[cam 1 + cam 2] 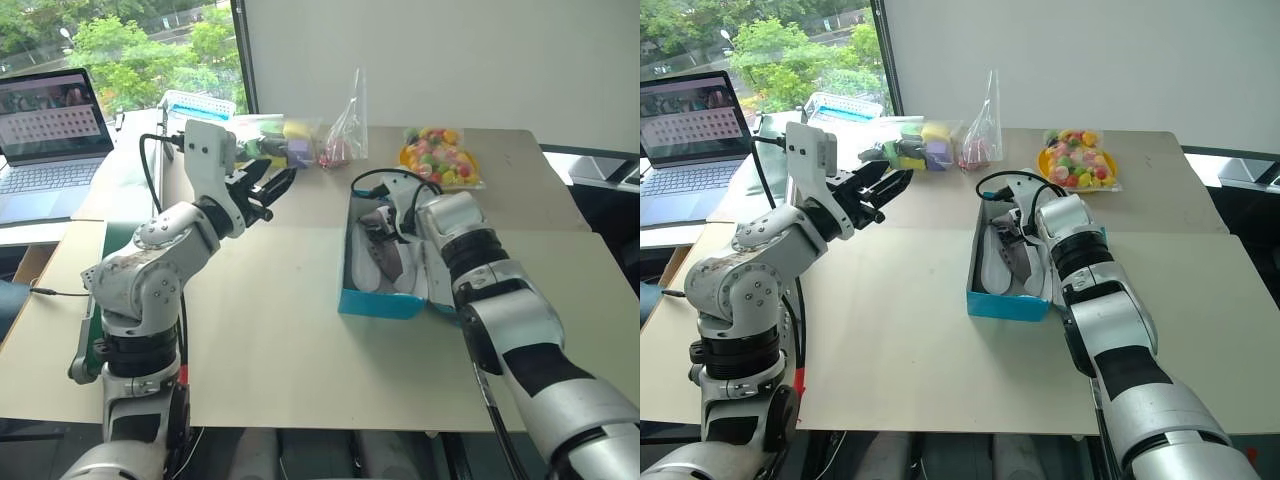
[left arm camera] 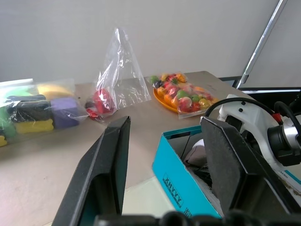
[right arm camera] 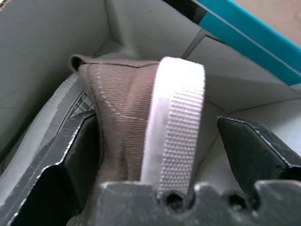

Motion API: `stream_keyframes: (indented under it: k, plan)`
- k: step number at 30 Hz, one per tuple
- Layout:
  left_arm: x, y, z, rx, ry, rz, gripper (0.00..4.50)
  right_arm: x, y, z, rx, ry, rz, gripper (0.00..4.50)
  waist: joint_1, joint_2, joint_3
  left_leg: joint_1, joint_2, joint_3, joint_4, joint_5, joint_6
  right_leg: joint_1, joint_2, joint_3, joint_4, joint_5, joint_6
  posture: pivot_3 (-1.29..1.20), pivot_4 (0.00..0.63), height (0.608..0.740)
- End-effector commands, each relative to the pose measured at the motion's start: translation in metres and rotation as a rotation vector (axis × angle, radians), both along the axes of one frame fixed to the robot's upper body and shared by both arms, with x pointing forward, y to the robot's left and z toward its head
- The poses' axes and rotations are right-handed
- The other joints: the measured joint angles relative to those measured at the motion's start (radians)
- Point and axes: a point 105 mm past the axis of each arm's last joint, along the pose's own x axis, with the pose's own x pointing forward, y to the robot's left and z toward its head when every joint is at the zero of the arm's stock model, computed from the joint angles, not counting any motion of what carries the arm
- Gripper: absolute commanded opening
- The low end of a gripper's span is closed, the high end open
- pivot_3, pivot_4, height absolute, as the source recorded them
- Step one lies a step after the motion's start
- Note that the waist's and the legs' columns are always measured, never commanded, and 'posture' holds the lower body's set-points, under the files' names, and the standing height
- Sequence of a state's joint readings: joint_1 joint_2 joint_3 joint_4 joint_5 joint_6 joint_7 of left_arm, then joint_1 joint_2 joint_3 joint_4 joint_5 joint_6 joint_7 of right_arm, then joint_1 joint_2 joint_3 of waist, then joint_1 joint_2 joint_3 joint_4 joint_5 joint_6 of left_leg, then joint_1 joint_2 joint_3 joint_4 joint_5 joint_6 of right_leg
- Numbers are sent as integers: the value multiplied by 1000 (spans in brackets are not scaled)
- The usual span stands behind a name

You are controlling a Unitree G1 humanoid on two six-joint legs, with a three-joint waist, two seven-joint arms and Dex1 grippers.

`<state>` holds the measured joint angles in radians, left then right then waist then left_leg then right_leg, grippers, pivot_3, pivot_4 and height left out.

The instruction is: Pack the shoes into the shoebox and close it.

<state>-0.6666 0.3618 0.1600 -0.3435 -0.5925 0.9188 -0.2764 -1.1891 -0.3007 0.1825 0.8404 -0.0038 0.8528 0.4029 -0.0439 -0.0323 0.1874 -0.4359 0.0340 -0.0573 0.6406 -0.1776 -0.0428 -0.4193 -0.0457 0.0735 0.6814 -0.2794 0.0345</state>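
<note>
The turquoise shoebox (image 1: pixel 380 302) stands open, with its white inside showing, on the table right of centre. Grey-taupe shoes (image 1: pixel 385 258) with white soles lie inside it. My right arm reaches down into the box. In the right wrist view my right gripper (image 3: pixel 155 120) is open, its fingers spread wide on either side of the upturned end of one shoe (image 3: pixel 122 94), with a gap on one side. My left gripper (image 1: pixel 280 178) hovers open and empty above the table to the left of the box, pointing toward the shoebox (image 2: pixel 181 188).
At the back of the table lie a clear bag of coloured blocks (image 1: pixel 285 145), a clear bag with a red item (image 1: pixel 345 140) and an orange plate of coloured pieces (image 1: pixel 440 155). A laptop (image 1: pixel 50 130) sits on a side table at far left.
</note>
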Motion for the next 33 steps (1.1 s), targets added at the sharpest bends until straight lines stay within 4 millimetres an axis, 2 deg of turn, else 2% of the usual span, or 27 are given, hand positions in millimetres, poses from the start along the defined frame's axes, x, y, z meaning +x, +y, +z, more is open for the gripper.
stream_keyframes:
  k: [1, 5, 10, 12, 13, 14, 17, 19, 20, 25, 26, 27, 31, 33]
  plan:
    - [-5, -3, 13, 15, -65, -20, 2511, 0, 4, 52, 30, -125, 31, 4467, 0, 0, 0, 0, 0, 0, 0, 0, 0, 0, 0, 0, 0, 0, 0, 0, 150, 740]
    - [-4, 0, 15, 37, -71, -22, 2511, -16, 18, 96, 110, -197, 140, 4467, -2, 0, 0, -2, 0, 0, 0, 0, 0, -2, 0, 0, 0, 0, 0, 0, 150, 740]
    - [-2, 0, 17, 54, -74, -33, 2511, -34, 21, 120, 183, -239, 232, 4467, 0, 0, 0, -2, 0, 0, 0, 0, 0, -2, 0, 0, 0, 0, 0, 0, 150, 740]
    - [-3, -3, 14, 78, -62, -61, 2511, -56, 26, 130, 365, -166, 363, 4467, 1, 0, 0, -2, 0, 0, 0, 0, 0, -2, 0, 0, 0, 0, 0, 0, 150, 740]
    - [-5, -7, 8, 108, -44, -96, 2511, -69, 25, 137, 402, -185, 443, 4467, 3, 0, 0, -2, 0, 0, 0, 0, 0, -2, 0, 0, 0, 0, 0, 0, 150, 740]
    - [-8, -10, 1, 148, -24, -132, 2511, -78, 20, 140, 422, -185, 467, 4226, 8, 0, 0, -2, 0, -1, 0, 0, 0, -2, 0, -1, 0, 0, 0, 0, 150, 740]
    - [-22, -18, -21, 307, 28, -288, 2511, -98, 4, 132, 339, -200, 509, 3473, 10, 0, 0, -4, 0, -1, 0, -1, 1, -1, 0, -2, -2, 0, 0, 0, 150, 740]
    - [-34, -21, -29, 374, 56, -403, 2511, -115, 0, 126, 328, -179, 541, 2583, 6, 0, 0, -4, 0, -1, 0, -1, 1, -1, 0, -1, -3, 0, 0, 0, 150, 740]
    - [-37, -22, -31, 413, 51, -448, 2511, -124, -3, 124, 333, -167, 554, 2460, 5, 1, 0, -4, 0, -1, -1, -1, 1, -2, 0, -1, -3, 0, 0, 0, 150, 740]
    - [-27, -19, -34, 542, 59, -572, 2511, -171, -19, 112, 389, -126, 569, 713, 1, 2, 1, -3, 0, -1, 0, -1, 1, -1, 1, -1, -1, 0, 0, 0, 150, 740]
    - [-25, -20, -36, 569, 62, -600, 2511, -181, -24, 104, 413, -102, 552, 305, 2, 2, 1, -3, 0, -1, 0, 0, 2, -1, 1, -1, -1, 0, 0, 0, 150, 740]
    - [-22, -20, -37, 588, 64, -618, 2511, -187, -26, 99, 427, -87, 541, 81, 4, 2, 1, -2, 0, -1, 1, 0, 2, 0, 1, -1, -1, 0, 0, 0, 150, 740]
    - [-14, -27, -36, 638, 45, -695, 2511, -216, -24, 75, 524, -93, 545, 81, 7, 2, 1, -1, 0, -1, 1, 0, 2, 2, 1, -2, -2, -1, 0, 0, 150, 740]
    - [-11, -33, -35, 658, 34, -735, 2511, -225, -30, 42, 588, -56, 415, 81, 8, 2, 1, -2, 0, 0, 1, 0, 2, 1, 1, -1, -2, -1, 0, 0, 150, 740]
